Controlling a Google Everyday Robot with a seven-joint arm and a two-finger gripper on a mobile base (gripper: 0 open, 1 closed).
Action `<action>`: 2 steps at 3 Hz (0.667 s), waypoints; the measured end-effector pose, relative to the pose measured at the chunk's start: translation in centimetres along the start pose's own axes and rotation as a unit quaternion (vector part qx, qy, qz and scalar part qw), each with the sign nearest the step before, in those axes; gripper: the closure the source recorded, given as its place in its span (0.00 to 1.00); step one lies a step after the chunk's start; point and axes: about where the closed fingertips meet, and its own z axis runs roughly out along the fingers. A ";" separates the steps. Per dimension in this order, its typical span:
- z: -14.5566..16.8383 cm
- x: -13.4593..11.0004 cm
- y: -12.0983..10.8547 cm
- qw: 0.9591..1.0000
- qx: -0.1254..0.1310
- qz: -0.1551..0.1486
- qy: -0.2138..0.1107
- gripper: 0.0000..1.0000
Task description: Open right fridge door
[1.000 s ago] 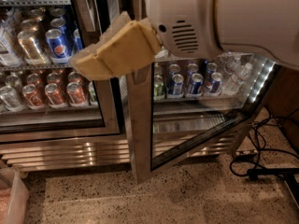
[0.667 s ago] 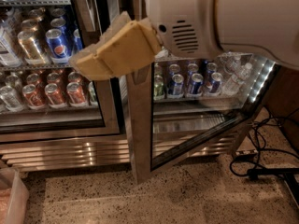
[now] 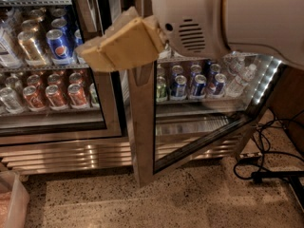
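Right fridge door (image 3: 141,127) stands swung open, its steel frame edge directly below the claw (image 3: 97,53) and its glass panel angling off to the lower right. Left of the claw: twin door (image 3: 57,136) shut, blue Pepsi can (image 3: 59,45) level with it, red cans (image 3: 52,95) lower. Claw is tan-padded; whether spread or pressed together cannot be told. Lower right of claw: shelved cans (image 3: 190,84), then black cables (image 3: 270,165) on the floor.
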 end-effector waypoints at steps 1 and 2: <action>0.0 0.0 0.0 1.000 0.000 0.000 0.000 0.29; 0.0 0.0 0.0 1.000 0.000 0.000 0.000 0.42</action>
